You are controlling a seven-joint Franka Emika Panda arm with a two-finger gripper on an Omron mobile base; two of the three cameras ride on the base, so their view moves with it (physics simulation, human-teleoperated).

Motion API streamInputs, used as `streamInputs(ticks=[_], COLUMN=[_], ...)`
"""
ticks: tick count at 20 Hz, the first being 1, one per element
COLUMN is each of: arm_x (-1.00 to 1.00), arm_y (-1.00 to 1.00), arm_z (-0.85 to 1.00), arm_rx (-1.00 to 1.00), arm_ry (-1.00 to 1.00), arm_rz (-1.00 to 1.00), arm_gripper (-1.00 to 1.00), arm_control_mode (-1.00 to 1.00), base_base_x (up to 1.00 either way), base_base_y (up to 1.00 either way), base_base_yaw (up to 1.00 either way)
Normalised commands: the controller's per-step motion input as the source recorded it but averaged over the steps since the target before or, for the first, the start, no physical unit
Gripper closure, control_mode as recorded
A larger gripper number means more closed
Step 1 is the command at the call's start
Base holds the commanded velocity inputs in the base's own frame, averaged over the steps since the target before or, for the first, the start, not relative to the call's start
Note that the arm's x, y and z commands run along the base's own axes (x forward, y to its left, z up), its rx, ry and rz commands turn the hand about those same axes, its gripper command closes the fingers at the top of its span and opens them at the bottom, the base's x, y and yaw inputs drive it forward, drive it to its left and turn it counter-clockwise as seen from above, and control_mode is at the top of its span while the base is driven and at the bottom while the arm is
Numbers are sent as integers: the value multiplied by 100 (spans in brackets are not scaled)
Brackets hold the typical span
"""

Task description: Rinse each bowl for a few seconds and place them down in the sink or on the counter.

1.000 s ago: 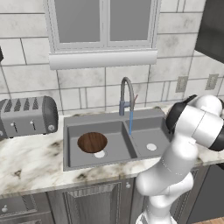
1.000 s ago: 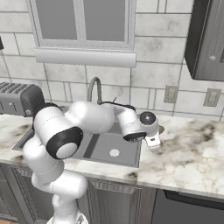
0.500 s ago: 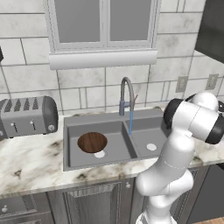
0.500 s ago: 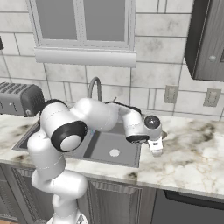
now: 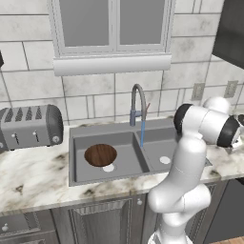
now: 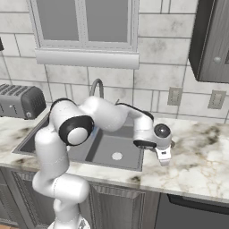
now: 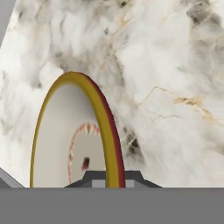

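Note:
The pale tan bowl (image 7: 65,144) with its whitish inside stands on edge in the hand view, its rim pinched between my fingertips. My gripper (image 7: 112,177) is shut on it, low over the marble counter (image 7: 166,87). In the right base view my gripper (image 6: 163,156) hangs just right of the sink (image 6: 105,150), above the counter (image 6: 197,156). The dark brown wood-grain bowl (image 5: 100,155) lies upright in the sink's left basin (image 5: 90,169). A thin blue stream (image 5: 142,133) falls from the gooseneck tap (image 5: 138,100) by the wall between the basins.
A silver toaster (image 5: 31,126) stands on the counter left of the sink. Wall sockets (image 6: 174,96) sit behind the right counter, and a dark wall cabinet (image 6: 210,40) hangs above it. The window ledge (image 5: 112,64) juts out over the tap.
My gripper has carried the pale bowl a little to the right and down, from the sink's right edge to low over the counter. The dark bowl has stayed put.

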Motion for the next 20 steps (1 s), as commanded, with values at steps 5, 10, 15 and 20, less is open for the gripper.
streamInputs(ticks=[5,10,15,20], arm_x=[-4,-3,-1,0], arm_y=[-16,-14,-7,-8], arm_z=[-25,-28,-29,5], arm_rx=[4,4,4,3], arm_ry=[2,3,4,-1], arm_rz=[-1,-1,-1,-1], arm_gripper=[100,100,-100,-100], arm_control_mode=[-100,-100,-100,-100], base_base_x=[0,0,0,0], base_base_y=[0,0,0,0], base_base_yaw=[0,0,0,0])
